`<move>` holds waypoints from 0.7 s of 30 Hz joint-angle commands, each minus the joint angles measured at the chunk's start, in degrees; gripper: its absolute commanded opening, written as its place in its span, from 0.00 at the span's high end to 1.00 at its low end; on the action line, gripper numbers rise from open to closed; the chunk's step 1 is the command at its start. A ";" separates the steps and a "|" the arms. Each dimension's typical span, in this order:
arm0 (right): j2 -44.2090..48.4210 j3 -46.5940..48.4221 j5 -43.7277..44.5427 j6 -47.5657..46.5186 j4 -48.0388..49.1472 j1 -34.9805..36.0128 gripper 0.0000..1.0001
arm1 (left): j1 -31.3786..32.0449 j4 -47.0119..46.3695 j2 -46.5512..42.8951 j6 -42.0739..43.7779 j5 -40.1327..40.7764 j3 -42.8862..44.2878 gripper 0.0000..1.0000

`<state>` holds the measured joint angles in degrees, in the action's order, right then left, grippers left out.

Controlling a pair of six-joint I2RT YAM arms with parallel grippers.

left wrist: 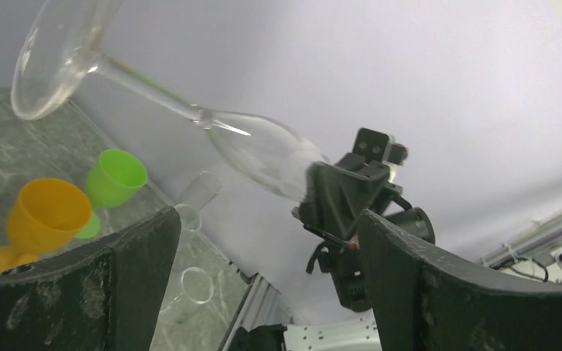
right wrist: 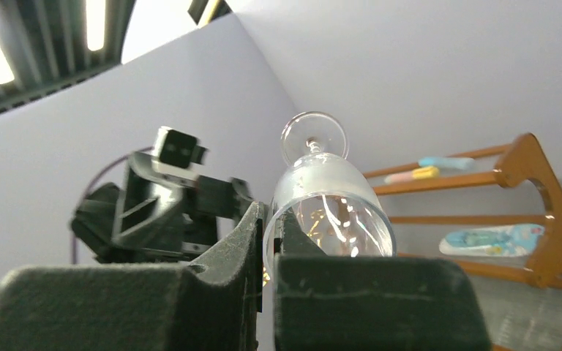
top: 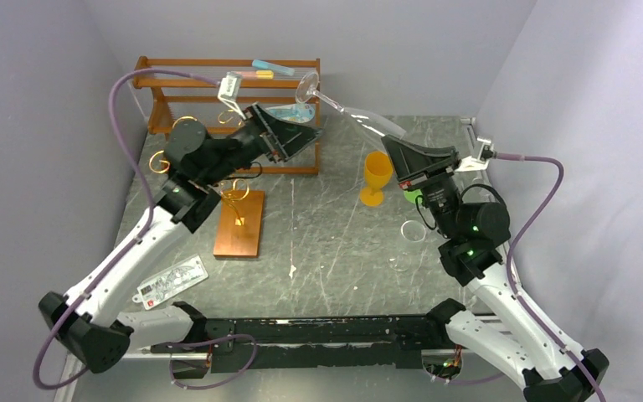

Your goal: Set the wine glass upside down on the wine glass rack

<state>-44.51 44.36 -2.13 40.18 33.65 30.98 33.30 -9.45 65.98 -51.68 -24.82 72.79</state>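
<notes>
The clear wine glass (top: 360, 117) hangs tilted in the air over the back of the table. Its foot (top: 307, 86) points up toward the left. My right gripper (top: 393, 142) is shut on the rim of the bowl (right wrist: 329, 212), one finger inside and one outside. My left gripper (top: 306, 134) is open just left of the glass, below its stem, and touches nothing. In the left wrist view the glass (left wrist: 256, 150) crosses above the open fingers (left wrist: 139, 263). The wine glass rack (top: 239, 222), gold wire scrolls on a copper base, stands at the left under the left arm.
A wooden shelf unit (top: 226, 84) fills the back left, close behind the left gripper. An orange cup (top: 375, 176), a green cup (top: 413, 197) and a small clear glass (top: 414, 231) stand near the right arm. A white card (top: 172, 282) lies at the front left.
</notes>
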 commanded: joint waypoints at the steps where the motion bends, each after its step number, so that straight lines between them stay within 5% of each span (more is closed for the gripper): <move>1: 2.34 -0.27 -0.51 4.07 6.63 0.06 1.00 | 3.73 -10.69 3.42 -4.65 8.41 -0.84 0.06; 11: 3.57 -3.75 -3.99 12.85 10.74 0.13 1.00 | 11.80 -31.08 6.29 -7.08 24.27 -4.81 0.04; 21: 3.09 -3.51 -5.82 14.21 11.80 0.13 1.00 | 20.34 -42.05 4.86 0.62 44.10 -9.49 0.33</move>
<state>-41.60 40.05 -6.87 53.58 42.68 30.98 51.66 -41.54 71.88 -55.29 8.60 64.90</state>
